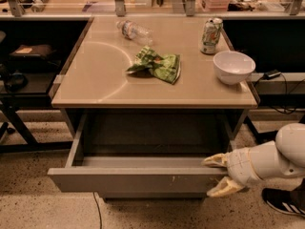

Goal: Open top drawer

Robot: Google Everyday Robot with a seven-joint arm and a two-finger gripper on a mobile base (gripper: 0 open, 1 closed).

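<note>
The top drawer [138,179] is a wide grey drawer under the beige table. It stands pulled far out toward the camera, and its grey interior shows. Its flat front has small white scuffs right of centre. My gripper [217,176] is at the drawer front's right end. One yellowish finger [214,160] lies over the front's top edge and the other [224,188] sits below and in front of it. The white arm comes in from the right edge. The lower drawers are mostly hidden behind the open front.
On the tabletop [95,85] lie a green chip bag [157,65], a clear plastic bottle [134,31], a soda can [210,35] and a white bowl [233,67]. Dark shelving [24,61] stands at the left. Cables [281,94] hang at the right.
</note>
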